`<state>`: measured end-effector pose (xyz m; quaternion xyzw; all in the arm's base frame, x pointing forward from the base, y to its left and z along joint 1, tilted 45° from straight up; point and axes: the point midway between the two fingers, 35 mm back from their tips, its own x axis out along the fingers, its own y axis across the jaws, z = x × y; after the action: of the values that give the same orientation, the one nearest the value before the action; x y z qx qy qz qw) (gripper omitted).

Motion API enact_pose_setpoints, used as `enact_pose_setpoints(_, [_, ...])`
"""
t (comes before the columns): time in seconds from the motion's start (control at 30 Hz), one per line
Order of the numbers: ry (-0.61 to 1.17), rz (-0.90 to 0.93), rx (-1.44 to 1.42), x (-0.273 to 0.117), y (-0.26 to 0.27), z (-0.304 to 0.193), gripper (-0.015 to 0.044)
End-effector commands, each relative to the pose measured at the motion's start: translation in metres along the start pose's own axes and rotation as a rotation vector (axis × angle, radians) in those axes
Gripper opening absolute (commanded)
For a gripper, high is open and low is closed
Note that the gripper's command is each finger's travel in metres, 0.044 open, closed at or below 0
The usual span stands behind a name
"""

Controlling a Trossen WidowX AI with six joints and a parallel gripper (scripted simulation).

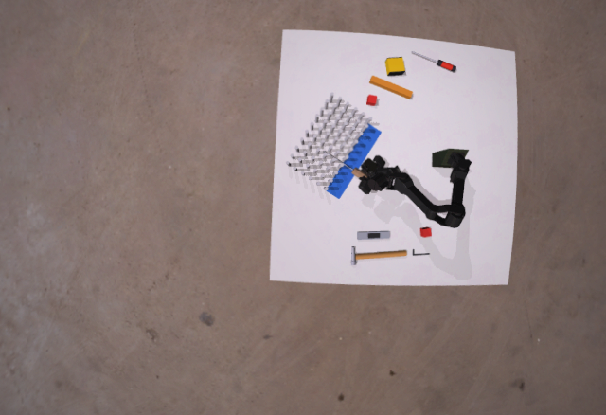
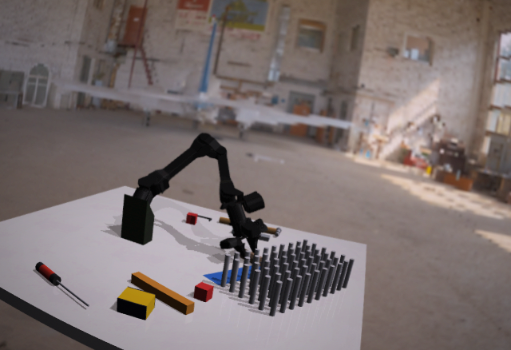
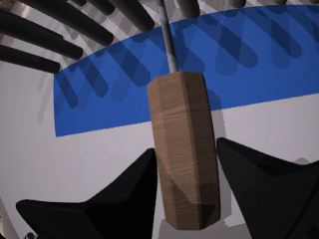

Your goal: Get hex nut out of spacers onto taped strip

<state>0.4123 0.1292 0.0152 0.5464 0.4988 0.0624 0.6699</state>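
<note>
My gripper (image 1: 363, 173) (image 2: 246, 251) (image 3: 186, 149) is shut on the wooden handle of a hook tool (image 3: 185, 149) (image 1: 357, 172). The tool's thin metal shaft (image 3: 165, 20) (image 1: 337, 159) runs across the blue taped strip (image 1: 354, 159) (image 2: 214, 276) (image 3: 266, 74) and in between the standing grey spacers (image 1: 329, 138) (image 2: 288, 273) (image 3: 67, 10). The shaft's tip is hidden among the spacers. The hex nut is not visible in any view. The gripper hovers low at the strip's front edge, on the side away from the spacers.
On the white table (image 1: 479, 121) lie a screwdriver (image 1: 436, 61) (image 2: 55, 280), a yellow block (image 1: 394, 65) (image 2: 135, 303), an orange bar (image 1: 390, 86) (image 2: 162, 292), two red cubes (image 1: 371, 99) (image 1: 425, 231), a hammer (image 1: 379, 255), a grey box (image 1: 373, 235) and a small L-key (image 1: 419, 253).
</note>
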Motion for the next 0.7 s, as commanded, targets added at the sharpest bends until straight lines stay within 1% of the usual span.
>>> enact_pose_setpoints(0.0, [-0.005, -0.001, 0.004, -0.002, 0.000, -0.002, 0.0000])
enact_pose_setpoints(0.67, [-0.004, -0.001, 0.004, -0.007, 0.000, -0.015, 0.0000])
